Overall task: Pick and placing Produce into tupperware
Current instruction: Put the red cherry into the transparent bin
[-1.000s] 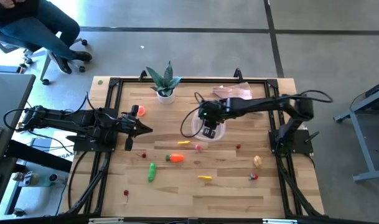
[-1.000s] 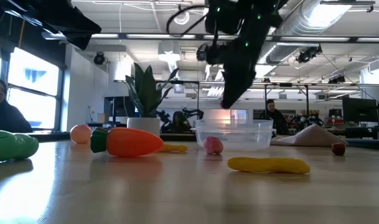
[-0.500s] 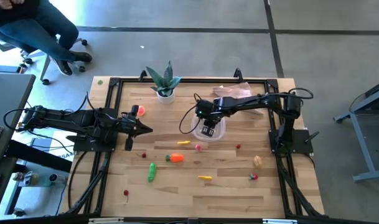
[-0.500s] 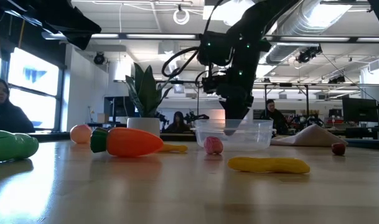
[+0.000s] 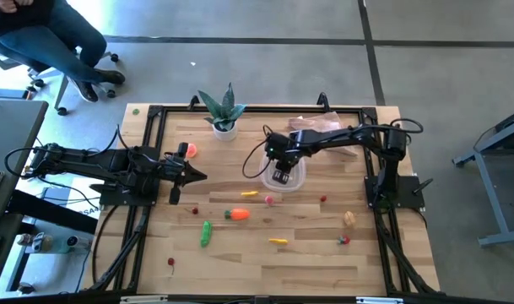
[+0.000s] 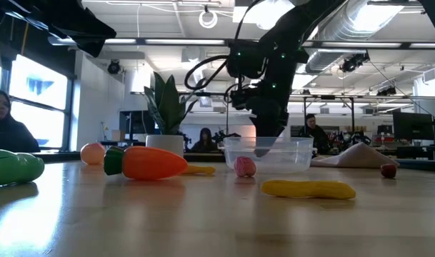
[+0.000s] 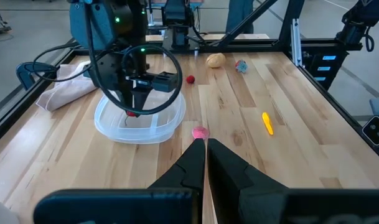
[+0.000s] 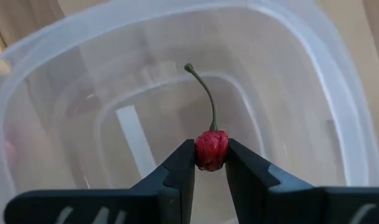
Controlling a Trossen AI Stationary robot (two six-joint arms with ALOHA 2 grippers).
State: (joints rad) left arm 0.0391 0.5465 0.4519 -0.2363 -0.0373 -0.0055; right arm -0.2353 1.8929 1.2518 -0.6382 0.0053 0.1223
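Since a second ago my right arm has drawn in and dropped, so the right gripper (image 5: 279, 176) now hangs low over the tupperware (image 5: 297, 178) instead of riding above its near edge; half a second ago it was already nearly there.

Nearest to me in the low view, the yellow piece (image 6: 308, 188) and the carrot (image 6: 147, 162) lie on the table (image 5: 324, 253) untouched, with the cucumber (image 6: 14, 167) at the left edge.

Behind them sits the clear tub, and the right wrist view shows what matters: the fingers (image 8: 177, 174) are pinching a small red cherry (image 8: 211, 150) by its body, its stem pointing away from the gripper towards the tub floor. The berry lies straight ahead of the fingers, inside the rim line on every side I can see, so I judge the coming move to be a simple release, no sideways shift needed. Whether it is touching the floor I cannot tell.

My left gripper (image 7: 205, 154) waits at the table's left side, its fingers pressed together and empty, aimed across at the tub; it is well apart from the work, so the right arm is clearly the nearer one.

Farthest back stand the plant (image 5: 222, 110) and the cloth (image 5: 318, 125)
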